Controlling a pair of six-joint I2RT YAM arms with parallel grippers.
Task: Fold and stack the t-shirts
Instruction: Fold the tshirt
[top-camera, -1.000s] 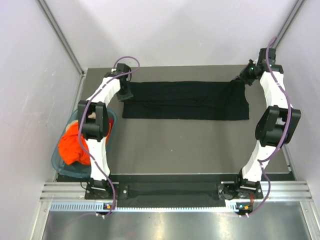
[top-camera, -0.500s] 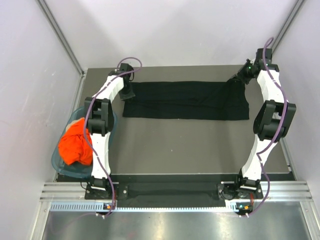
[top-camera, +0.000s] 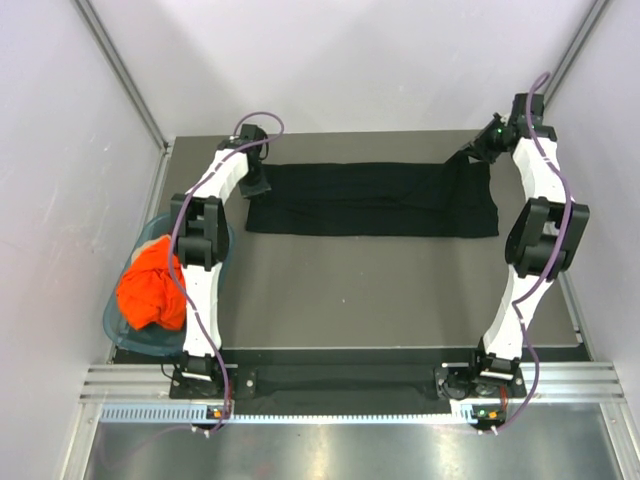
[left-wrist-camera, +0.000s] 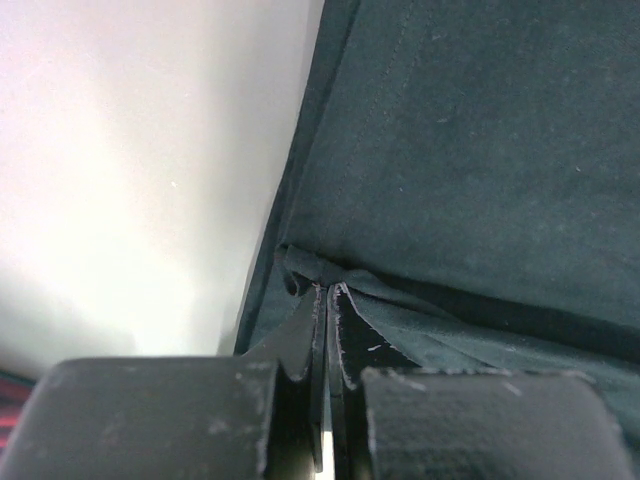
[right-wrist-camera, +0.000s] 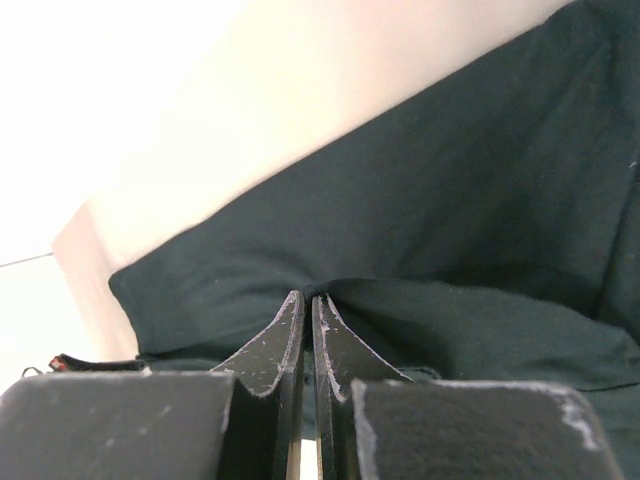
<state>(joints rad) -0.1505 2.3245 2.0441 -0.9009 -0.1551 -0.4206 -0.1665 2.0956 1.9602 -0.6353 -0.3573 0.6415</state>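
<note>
Grey tabletop (top-camera: 380, 290) lies under me; at its far side my left gripper (left-wrist-camera: 325, 290) and right gripper (right-wrist-camera: 303, 298) each pinch tight on one end of the large plain black cloth t-shirt (top-camera: 370, 200), which is spread out as a long flat band. Well apart, at the left edge, the bright orange cloth t-shirt (top-camera: 150, 290) sits crumpled in a teal plastic basket (top-camera: 118, 325).

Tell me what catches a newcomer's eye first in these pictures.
A long black cloth t-shirt, folded into a band, lies across the far side of the grey table, with the left gripper and right gripper each pinching one end. A bright orange cloth t-shirt sits bunched in a teal plastic basket at the table's left edge.
</note>
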